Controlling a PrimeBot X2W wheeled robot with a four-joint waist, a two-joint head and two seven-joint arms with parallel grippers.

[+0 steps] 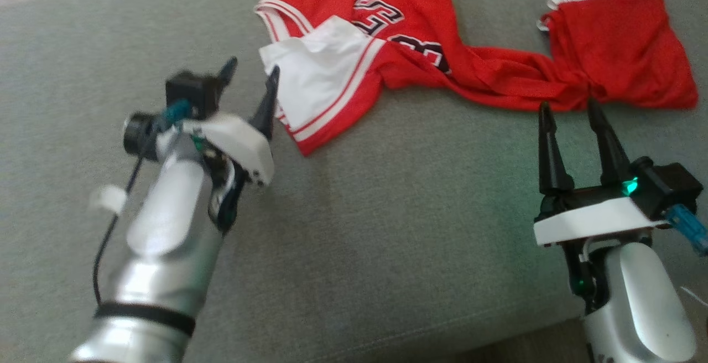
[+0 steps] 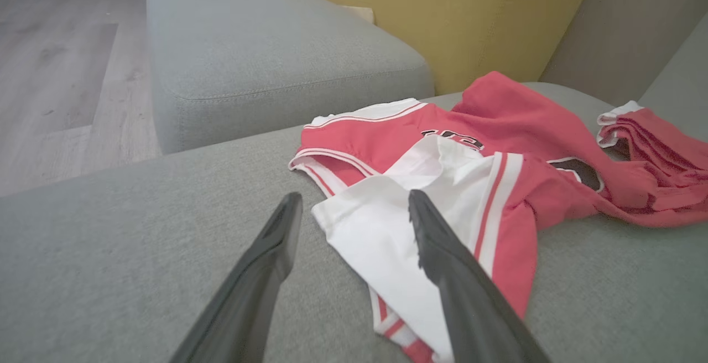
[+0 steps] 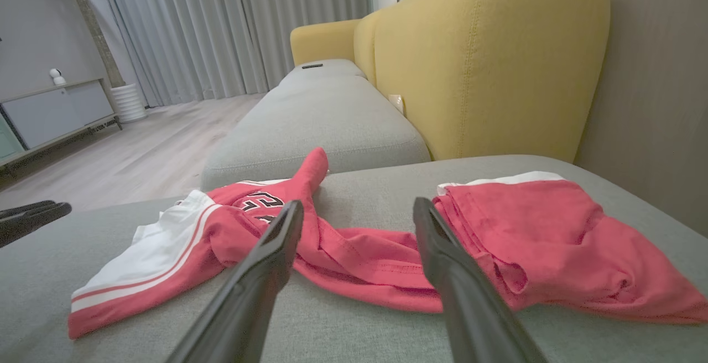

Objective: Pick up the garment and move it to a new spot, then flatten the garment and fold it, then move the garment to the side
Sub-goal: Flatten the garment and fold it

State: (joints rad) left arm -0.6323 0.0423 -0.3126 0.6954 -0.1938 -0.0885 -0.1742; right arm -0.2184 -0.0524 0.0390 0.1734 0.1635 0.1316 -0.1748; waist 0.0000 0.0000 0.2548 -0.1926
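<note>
Crumpled red mesh basketball jersey [image 1: 498, 78] lying twisted on grey fabric sofa cushion [image 1: 387, 230]; left gripper [image 1: 252, 71] hovering at its white corner, fingers standing wide; right gripper [image 1: 568, 105] waiting near its twisted middle, fingers wide, empty

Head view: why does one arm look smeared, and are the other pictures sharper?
Head view: the left fingers and their arm are smeared, likely by motion, the right fingers crisper; left wrist view: the garment is sharp, the near fingers soft; right wrist view: evenly lit, crisp, no glare.
</note>
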